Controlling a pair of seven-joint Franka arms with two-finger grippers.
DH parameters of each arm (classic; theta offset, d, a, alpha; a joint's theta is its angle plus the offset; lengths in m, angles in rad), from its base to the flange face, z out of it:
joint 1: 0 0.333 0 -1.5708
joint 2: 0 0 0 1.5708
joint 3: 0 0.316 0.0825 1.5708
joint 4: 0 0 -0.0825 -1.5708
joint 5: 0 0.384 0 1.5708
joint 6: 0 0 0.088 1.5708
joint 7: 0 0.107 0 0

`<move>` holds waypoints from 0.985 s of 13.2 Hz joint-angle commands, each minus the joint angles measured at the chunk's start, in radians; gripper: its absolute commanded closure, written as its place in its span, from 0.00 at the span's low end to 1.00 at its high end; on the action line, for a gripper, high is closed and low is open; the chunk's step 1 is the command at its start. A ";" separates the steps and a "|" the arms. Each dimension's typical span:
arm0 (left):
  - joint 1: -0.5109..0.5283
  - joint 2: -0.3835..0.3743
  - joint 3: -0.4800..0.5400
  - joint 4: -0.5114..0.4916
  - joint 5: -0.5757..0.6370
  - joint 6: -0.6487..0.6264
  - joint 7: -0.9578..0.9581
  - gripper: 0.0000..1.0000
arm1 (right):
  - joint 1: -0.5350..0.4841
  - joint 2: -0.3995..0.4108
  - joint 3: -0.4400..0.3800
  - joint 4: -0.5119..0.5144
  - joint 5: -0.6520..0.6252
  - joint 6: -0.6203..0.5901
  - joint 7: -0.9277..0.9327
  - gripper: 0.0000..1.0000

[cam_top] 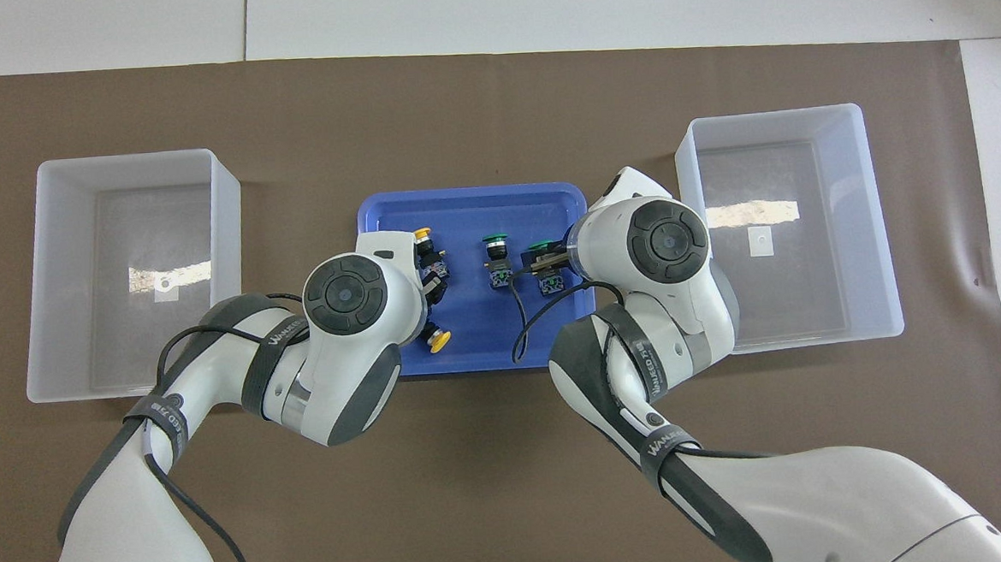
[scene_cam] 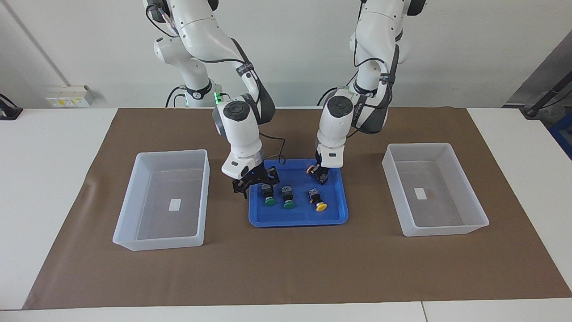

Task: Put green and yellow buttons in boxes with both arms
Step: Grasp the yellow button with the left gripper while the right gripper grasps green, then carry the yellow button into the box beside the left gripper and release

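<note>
Four buttons lie in the blue tray (scene_cam: 298,220). Two green buttons (scene_cam: 270,201) (scene_cam: 289,205) lie side by side toward the right arm's end. One yellow button (scene_cam: 320,206) lies farther from the robots. The other yellow button (scene_cam: 310,170) lies nearest the robots. My right gripper (scene_cam: 257,182) is open and low over the outer green button (cam_top: 540,249), with its fingers spread wide. My left gripper (scene_cam: 321,175) is down at the black body of the nearer yellow button (cam_top: 438,342). The two boxes (scene_cam: 172,153) (scene_cam: 431,145) stand empty at either end of the tray.
A brown mat (scene_cam: 286,268) covers the table under the tray and the boxes. In the overhead view both wrists cover the tray's two ends (cam_top: 470,197). Each box (cam_top: 126,159) (cam_top: 774,114) holds only a small white label.
</note>
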 commanded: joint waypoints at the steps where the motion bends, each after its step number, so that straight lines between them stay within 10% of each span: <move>1: -0.025 -0.005 0.018 0.004 0.055 0.004 -0.028 1.00 | 0.027 -0.012 -0.002 -0.016 0.021 0.023 -0.025 0.10; 13: 0.273 -0.179 0.025 0.075 0.125 -0.175 0.481 1.00 | 0.051 0.031 -0.002 -0.036 0.021 0.105 -0.037 0.34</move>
